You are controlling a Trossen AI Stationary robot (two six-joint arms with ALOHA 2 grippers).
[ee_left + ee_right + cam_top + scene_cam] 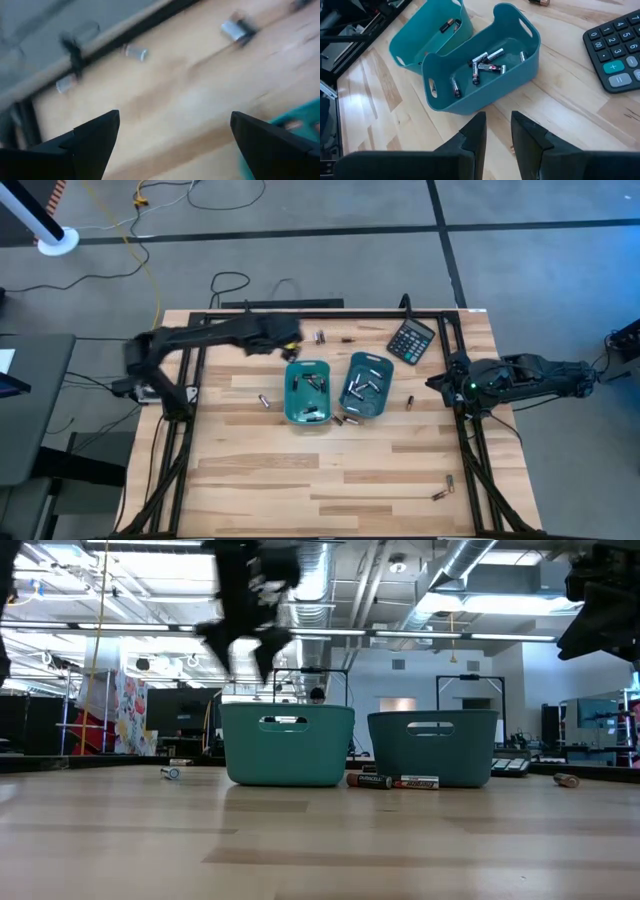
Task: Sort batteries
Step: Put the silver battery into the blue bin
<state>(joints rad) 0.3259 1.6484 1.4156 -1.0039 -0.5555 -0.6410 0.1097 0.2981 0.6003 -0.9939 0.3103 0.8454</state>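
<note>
Two teal trays stand side by side mid-table, the left tray [307,392] and the right tray [365,386]. Both hold batteries [485,64]. Loose batteries lie on the wood near the far edge [320,337], left of the trays [264,401], in front of them [370,780] and near the right front corner [443,489]. My left gripper [290,345] hangs open above the table behind the left tray, over bare wood near two loose batteries [135,52]. My right gripper [498,120] waits at the right side, its fingers a narrow gap apart with nothing between them.
A black calculator [411,340] lies at the far right, beyond the right tray. A black frame rail [300,315] runs along the far edge, with more rails down both sides. Bare wood [320,480] stretches across the near half of the table.
</note>
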